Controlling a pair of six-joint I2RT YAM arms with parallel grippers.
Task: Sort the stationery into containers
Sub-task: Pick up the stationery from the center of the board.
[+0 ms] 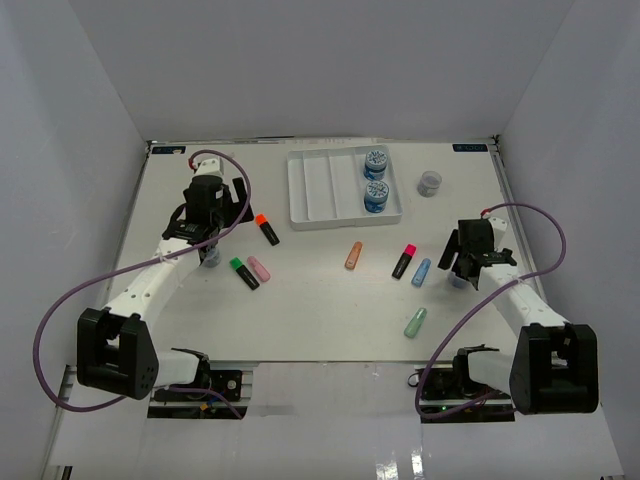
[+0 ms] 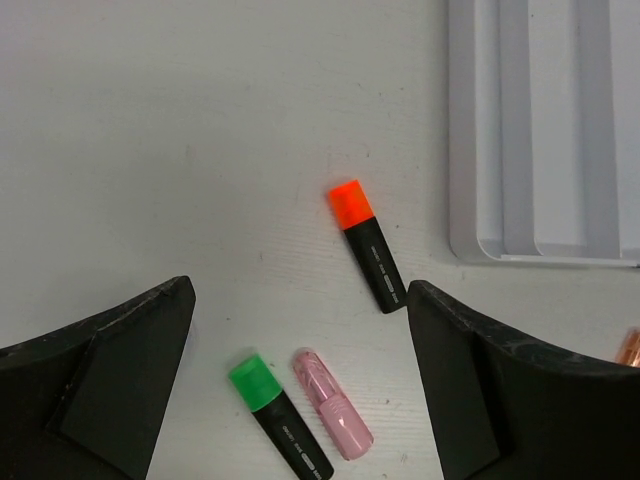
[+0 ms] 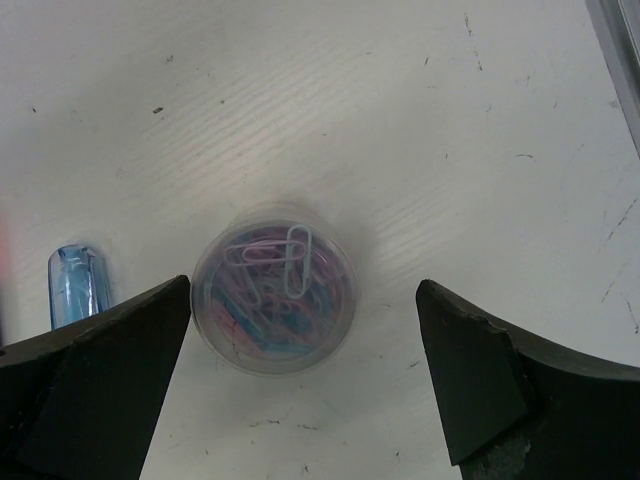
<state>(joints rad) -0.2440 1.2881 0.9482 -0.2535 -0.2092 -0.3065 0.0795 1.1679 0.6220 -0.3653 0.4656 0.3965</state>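
Observation:
The white four-compartment tray [image 1: 318, 190] stands at the back, with two blue-labelled jars [image 1: 376, 178] in its right compartment. A grey jar [image 1: 429, 182] stands right of it. My left gripper [image 1: 212, 242] is open and empty, above the green-capped [image 2: 278, 415], pastel pink [image 2: 332, 403] and orange-capped [image 2: 366, 245] highlighters. My right gripper [image 1: 466, 268] is open, its fingers on either side of a clear jar of paper clips [image 3: 274, 288] without touching it. A pastel blue highlighter [image 3: 75, 283] lies left of that jar.
On the table lie a pastel orange highlighter [image 1: 353, 255], a pink-capped black one [image 1: 403, 261], the blue one [image 1: 421, 272] and a mint one [image 1: 415, 322]. The tray's corner [image 2: 540, 130] shows in the left wrist view. White walls enclose the table.

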